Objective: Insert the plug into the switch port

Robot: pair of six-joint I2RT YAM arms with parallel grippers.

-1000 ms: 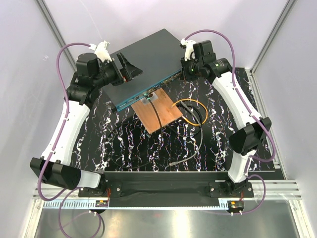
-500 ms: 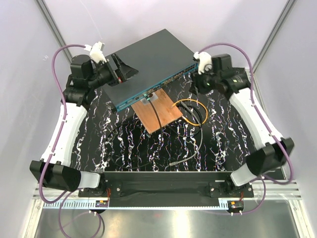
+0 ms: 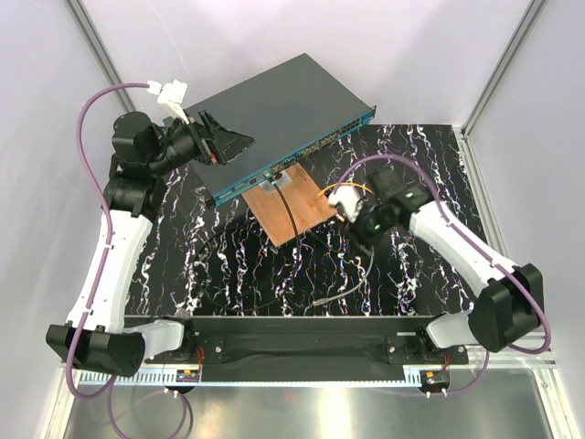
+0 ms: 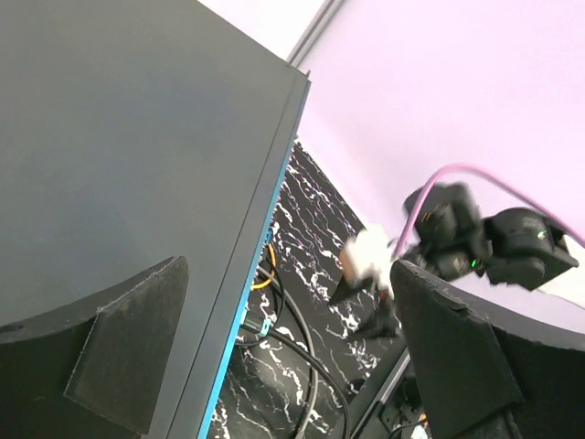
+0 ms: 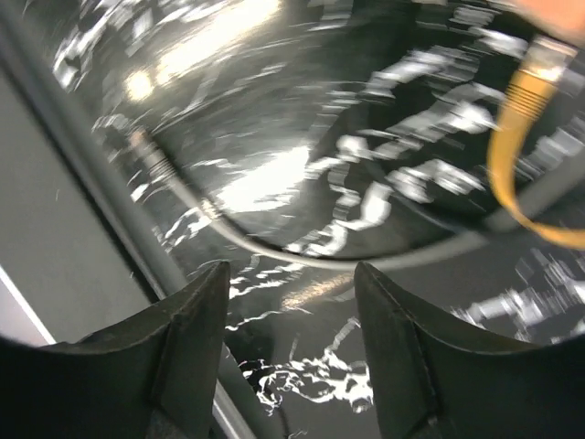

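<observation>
You see the switch (image 3: 288, 114) at the far side of the marbled black table (image 3: 228, 265), a little left of the middle. It lies turned diagonally, and its teal-edged front face with the row of sockets looks toward the near right. A brown wooden board (image 3: 297, 206) lies just beside this front face, on the near side, and a black cable (image 3: 291, 218) runs across the board.

Your left gripper (image 3: 242, 142) hangs above the left end of the switch. Its fingers are spread wide with nothing between them. In the left wrist view the flat dark top of the switch fills the left side, and its teal edge runs down between the two fingers.

Your right gripper (image 5: 291, 274) is over the table, right of the board and near the coil of yellow cable (image 3: 352, 192). Its fingers stand apart and hold nothing; only the table shows between them. In the right wrist view, which is blurred, the yellow cable ends in a pale plug (image 5: 547, 50) at the upper right. A thin grey cable (image 5: 274, 242) with a metal tip curves across the table below the fingers. You cannot tell from the blur whether the plug touches the board.
</observation>
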